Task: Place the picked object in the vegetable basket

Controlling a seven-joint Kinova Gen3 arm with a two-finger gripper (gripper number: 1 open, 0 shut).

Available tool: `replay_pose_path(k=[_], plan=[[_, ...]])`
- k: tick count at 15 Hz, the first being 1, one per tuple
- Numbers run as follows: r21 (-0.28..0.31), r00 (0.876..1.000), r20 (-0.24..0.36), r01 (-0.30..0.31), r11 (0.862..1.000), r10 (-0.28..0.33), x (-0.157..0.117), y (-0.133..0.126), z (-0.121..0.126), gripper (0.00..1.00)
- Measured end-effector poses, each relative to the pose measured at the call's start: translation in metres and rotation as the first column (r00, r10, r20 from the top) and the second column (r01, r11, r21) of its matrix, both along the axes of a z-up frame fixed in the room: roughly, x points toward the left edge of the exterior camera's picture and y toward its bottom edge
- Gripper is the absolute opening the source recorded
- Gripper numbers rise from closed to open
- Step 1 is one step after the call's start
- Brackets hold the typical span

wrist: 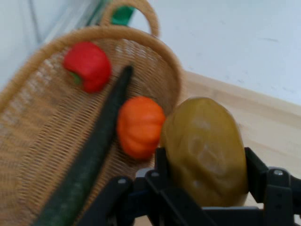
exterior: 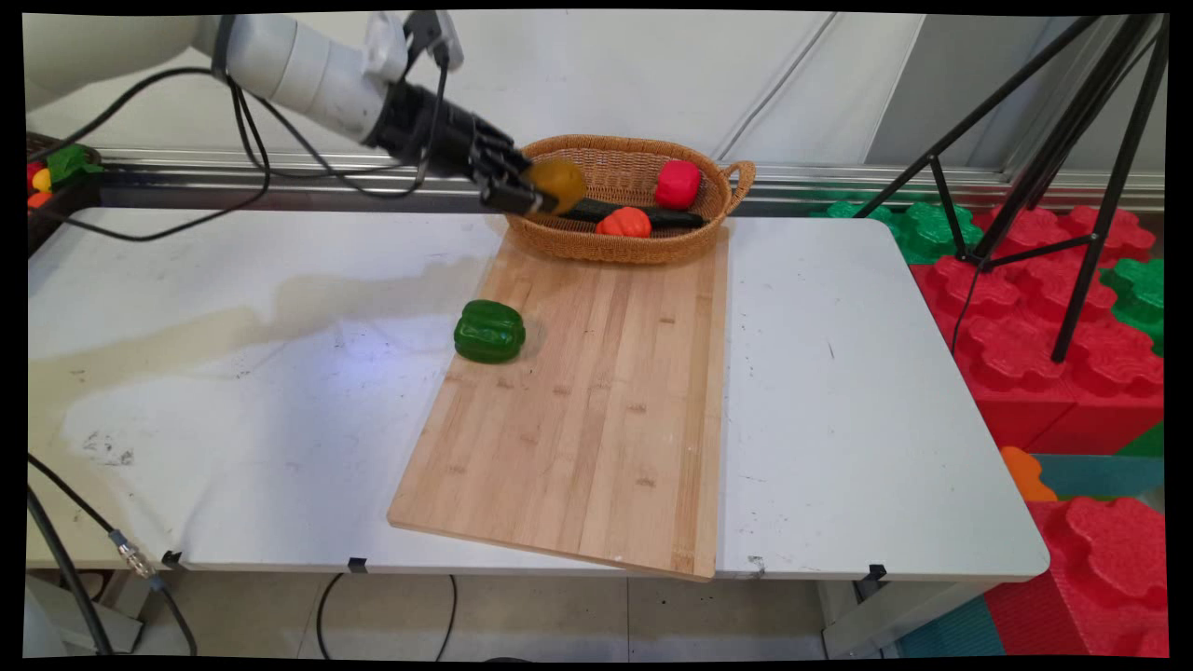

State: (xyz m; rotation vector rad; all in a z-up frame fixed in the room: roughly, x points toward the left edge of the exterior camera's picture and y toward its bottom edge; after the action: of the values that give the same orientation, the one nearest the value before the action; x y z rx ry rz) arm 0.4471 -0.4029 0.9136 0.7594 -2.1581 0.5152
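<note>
Green pepper (exterior: 489, 331) at cutting board's (exterior: 596, 410) left edge, basket (exterior: 694, 244) at its far end

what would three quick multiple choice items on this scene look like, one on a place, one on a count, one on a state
1. Where does the green pepper lie?
A. in the basket
B. at the wooden board's left edge
C. on the floor

2. How many things lie inside the basket?
A. three
B. one
C. five

3. What is the tool doing?
A. hanging open
B. shut on the potato
C. shut on the pepper

Key: 1 B, the pepper straddles the board's edge and the table; 2 A, red pepper, orange pumpkin and dark cucumber; 3 B, both fingers press the potato's sides.
</note>
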Motion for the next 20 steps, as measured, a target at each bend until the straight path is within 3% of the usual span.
replay_pose_path(k=[5,9,20], plan=[[-0.067,0.997,-0.008,-0.081,0.994,0.08,0.013,-0.031,0.015,0.0],[-0.097,0.994,0.005,-0.112,0.989,0.114,0.016,-0.057,0.012,0.0],[-0.104,0.986,0.063,-0.15,0.983,0.157,0.005,-0.124,-0.042,0.0]])
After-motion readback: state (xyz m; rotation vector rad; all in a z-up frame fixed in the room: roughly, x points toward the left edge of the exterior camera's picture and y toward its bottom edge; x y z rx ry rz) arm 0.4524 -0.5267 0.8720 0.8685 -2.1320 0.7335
